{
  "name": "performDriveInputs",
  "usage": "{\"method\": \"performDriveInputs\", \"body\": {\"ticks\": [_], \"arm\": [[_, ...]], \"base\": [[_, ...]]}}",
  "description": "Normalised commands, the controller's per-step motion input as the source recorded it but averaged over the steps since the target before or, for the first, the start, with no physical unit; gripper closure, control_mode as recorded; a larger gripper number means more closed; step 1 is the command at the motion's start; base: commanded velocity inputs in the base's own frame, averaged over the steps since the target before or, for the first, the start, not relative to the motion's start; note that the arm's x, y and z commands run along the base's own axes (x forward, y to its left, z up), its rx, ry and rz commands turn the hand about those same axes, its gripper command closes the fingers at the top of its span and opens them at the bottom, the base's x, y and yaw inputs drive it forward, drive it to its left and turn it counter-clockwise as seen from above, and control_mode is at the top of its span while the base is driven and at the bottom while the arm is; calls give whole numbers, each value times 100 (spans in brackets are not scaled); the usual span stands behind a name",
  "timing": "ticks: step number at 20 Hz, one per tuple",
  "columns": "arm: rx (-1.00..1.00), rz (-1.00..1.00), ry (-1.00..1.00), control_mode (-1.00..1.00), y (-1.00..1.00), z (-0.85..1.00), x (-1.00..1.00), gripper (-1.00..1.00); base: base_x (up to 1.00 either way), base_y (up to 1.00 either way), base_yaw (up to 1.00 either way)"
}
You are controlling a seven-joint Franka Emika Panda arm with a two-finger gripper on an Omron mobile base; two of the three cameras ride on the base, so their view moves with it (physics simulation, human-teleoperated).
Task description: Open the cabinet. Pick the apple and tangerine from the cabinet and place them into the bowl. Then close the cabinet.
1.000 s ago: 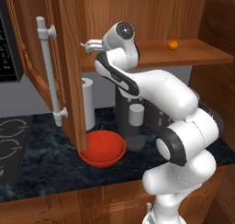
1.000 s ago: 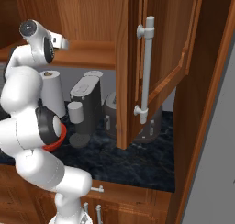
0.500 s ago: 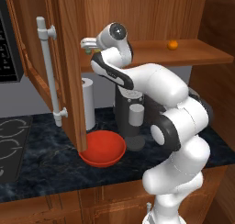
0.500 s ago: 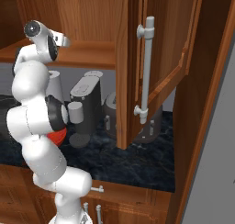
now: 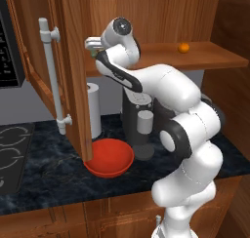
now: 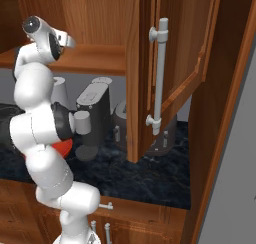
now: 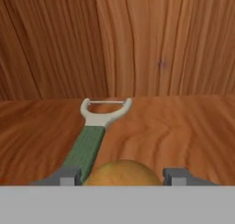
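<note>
The cabinet [image 5: 73, 66] stands with both doors swung open, the right door [image 6: 172, 63] seen at an angle. My gripper [image 5: 93, 43] reaches onto the left end of its shelf. In the hand view my gripper [image 7: 121, 176] is open, and the yellow-green apple [image 7: 121, 170] sits low between the two fingertips [image 7: 64, 176], close to both. The tangerine [image 5: 183, 48] rests on the shelf far to the right of my hand. The red bowl [image 5: 110, 156] sits on the counter below the left door; its edge [image 6: 62, 147] peeks out behind my arm.
A green-handled peeler [image 7: 92, 140] lies on the shelf just beyond the apple. On the counter stand a paper towel roll [image 5: 93, 110], a coffee machine [image 5: 139, 120] and a toaster [image 6: 120, 123]. A microwave [image 5: 10, 51] hangs at the left, above a stove [image 5: 12, 154].
My hand has moved slightly up and further into the left end of the shelf, and the arm's upper links have swung with it. Fruit, bowl and doors have stayed put.
</note>
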Motion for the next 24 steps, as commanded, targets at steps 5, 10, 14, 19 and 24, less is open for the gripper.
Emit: {"method": "performDriveInputs", "body": {"ticks": [5,10,14,19,24], "arm": [[0,0,5,-100,-16,-70,-82,100],[0,0,0,-100,-4,-6,-9,100],[0,0,0,-100,0,0,-61,100],[0,0,-4,-100,0,0,-100,100],[2,0,-6,-100,0,0,-100,100]], "base": [[0,0,0],[0,0,0],[0,0,0],[0,0,0],[0,0,0]]}}
